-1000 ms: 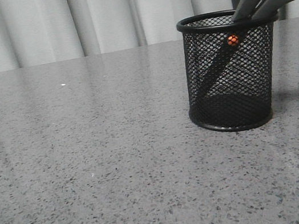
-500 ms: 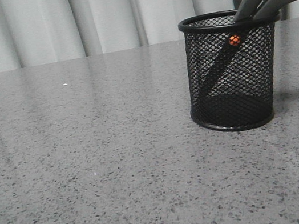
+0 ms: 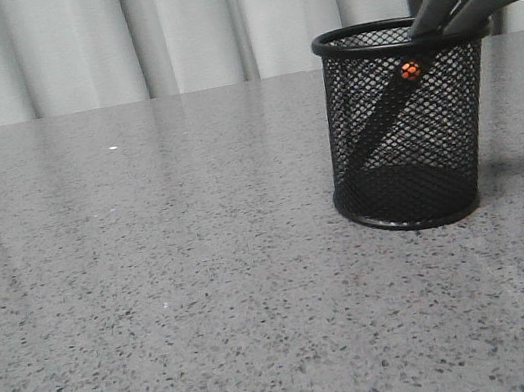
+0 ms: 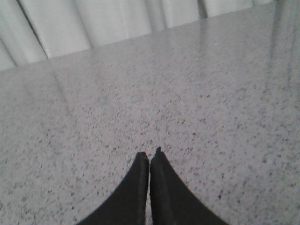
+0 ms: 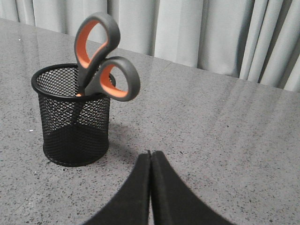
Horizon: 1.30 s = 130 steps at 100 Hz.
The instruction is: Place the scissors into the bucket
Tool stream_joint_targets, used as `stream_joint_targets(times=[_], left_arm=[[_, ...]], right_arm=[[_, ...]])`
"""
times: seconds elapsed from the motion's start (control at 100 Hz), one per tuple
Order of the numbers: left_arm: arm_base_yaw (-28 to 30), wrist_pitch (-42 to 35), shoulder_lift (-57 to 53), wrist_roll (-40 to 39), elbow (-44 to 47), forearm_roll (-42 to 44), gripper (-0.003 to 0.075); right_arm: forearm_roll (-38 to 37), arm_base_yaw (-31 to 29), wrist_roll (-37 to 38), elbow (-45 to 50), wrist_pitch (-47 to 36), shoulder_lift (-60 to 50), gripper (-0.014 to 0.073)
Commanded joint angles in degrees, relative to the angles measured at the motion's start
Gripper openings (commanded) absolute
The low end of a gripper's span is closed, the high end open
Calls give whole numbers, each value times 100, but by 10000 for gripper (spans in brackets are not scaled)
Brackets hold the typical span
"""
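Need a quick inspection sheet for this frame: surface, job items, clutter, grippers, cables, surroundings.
Surface: grey speckled stone-look table, glossy, with faint reflections.
Job's things: scissors stand blades-down inside the bucket, handles leaning over the rim; orange pivot shows through the mesh. Bucket upright on the table, robot's right side in the front view.
Clutter: nothing seen.
Grippers: left gripper shut, empty, over bare table. Right gripper shut, empty, apart from the bucket.
Cables: nothing seen.
Surroundings: pale pleated curtain behind the table.
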Motion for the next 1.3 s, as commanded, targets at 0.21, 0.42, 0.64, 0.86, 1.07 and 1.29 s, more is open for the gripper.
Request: stream_joint_targets(times=[0.21, 0.42, 0.64, 0.86, 1.07, 1.29], left_arm=[[394, 302, -750, -145, 254, -377, -20], [884, 859, -901, -145, 254, -366, -20], [983, 859, -901, -145, 254, -366, -20], [983, 859, -901, -145, 254, -366, -20], [983, 859, -901, -145, 254, -366, -20], [983, 859, -901, -145, 254, -366, -20]], right_arm=[[-15, 8, -27, -150, -489, -59, -51], [-15, 8, -27, -150, -489, -59, -51], [-15, 8, -27, -150, -489, -59, -51], [-15, 8, -27, -150, -489, -59, -51], [-15, 8, -27, -150, -489, -59, -51], [-15, 8, -27, -108, -506, -59, -51]])
